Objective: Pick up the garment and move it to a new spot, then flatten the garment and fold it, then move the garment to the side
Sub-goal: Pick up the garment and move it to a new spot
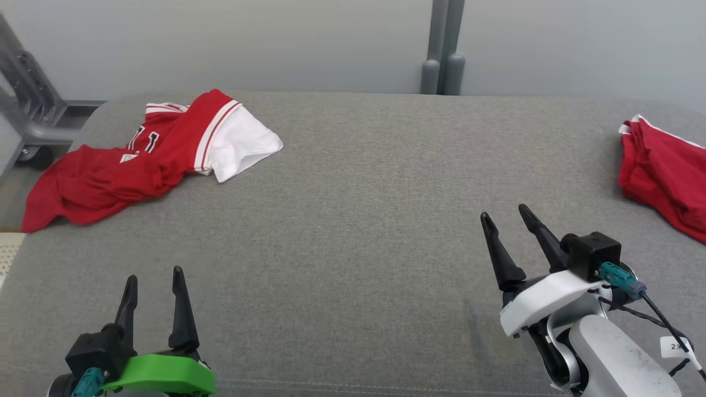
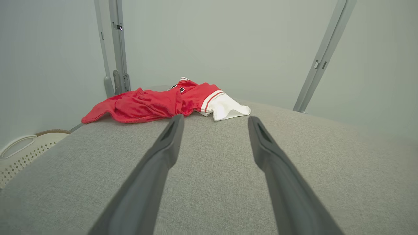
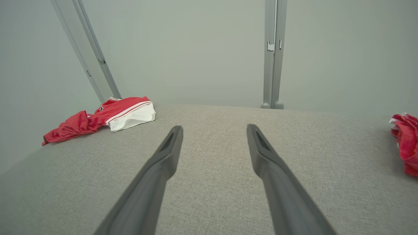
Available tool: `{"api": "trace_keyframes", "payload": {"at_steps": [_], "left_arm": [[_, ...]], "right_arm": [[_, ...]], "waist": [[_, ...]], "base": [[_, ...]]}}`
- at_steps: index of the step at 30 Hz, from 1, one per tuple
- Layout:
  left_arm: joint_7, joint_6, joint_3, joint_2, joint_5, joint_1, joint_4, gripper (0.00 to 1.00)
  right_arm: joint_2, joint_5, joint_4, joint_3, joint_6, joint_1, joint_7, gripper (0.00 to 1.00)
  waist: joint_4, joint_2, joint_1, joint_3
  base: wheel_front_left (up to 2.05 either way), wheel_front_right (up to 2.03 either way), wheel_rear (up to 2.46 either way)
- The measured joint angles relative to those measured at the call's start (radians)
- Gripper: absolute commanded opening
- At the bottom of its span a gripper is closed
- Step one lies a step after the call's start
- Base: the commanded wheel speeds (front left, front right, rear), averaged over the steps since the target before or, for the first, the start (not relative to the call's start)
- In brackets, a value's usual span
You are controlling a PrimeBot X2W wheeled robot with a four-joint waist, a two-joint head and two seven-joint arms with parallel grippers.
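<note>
The garment (image 1: 138, 160) lies crumpled at the far left corner of the surface (image 1: 358, 193), untouched. The left gripper (image 1: 154, 274) and right gripper (image 1: 504, 212) hover at the near edge, fingers spread and empty, probably leaving the middle free for flattening.

Twin grey posts (image 1: 443, 49) stand behind the grey fabric surface (image 1: 353, 220), a white perforated basket (image 2: 19, 153) beside it.

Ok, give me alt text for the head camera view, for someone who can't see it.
A crumpled red and white garment lies at the far left of a grey table, and a second red garment sits at its right edge. Nearer the camera, the left gripper and right gripper are open and empty.
</note>
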Motion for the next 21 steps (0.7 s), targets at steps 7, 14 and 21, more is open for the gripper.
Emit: {"api": "trace_keyframes", "payload": {"at_steps": [7, 14, 21], "left_arm": [[0.000, 0.000, -0.046, 0.000, -0.001, 0.000, 0.005, 1.00], [0.000, 0.000, -0.009, 0.000, -0.004, 0.002, 0.001, 1.00], [0.000, 0.000, -0.021, 0.000, -0.009, -0.001, -0.005, 1.00]], "right_arm": [[-0.004, 0.000, -0.001, -0.030, -0.004, 0.001, 0.000, 1.00], [0.004, -0.007, -0.001, -0.016, -0.004, 0.001, 0.000, 1.00], [-0.016, -0.026, -0.014, -0.026, -0.008, -0.002, 0.004, 1.00]], "waist": [[0.098, 0.0000, 0.0000, -0.001], [0.171, 0.0000, 0.0000, 0.003], [0.175, 0.0000, 0.0000, 0.041]], "base": [[0.00, 0.00, 0.00], [0.00, 0.00, 0.00], [0.00, 0.00, 0.00]]}}
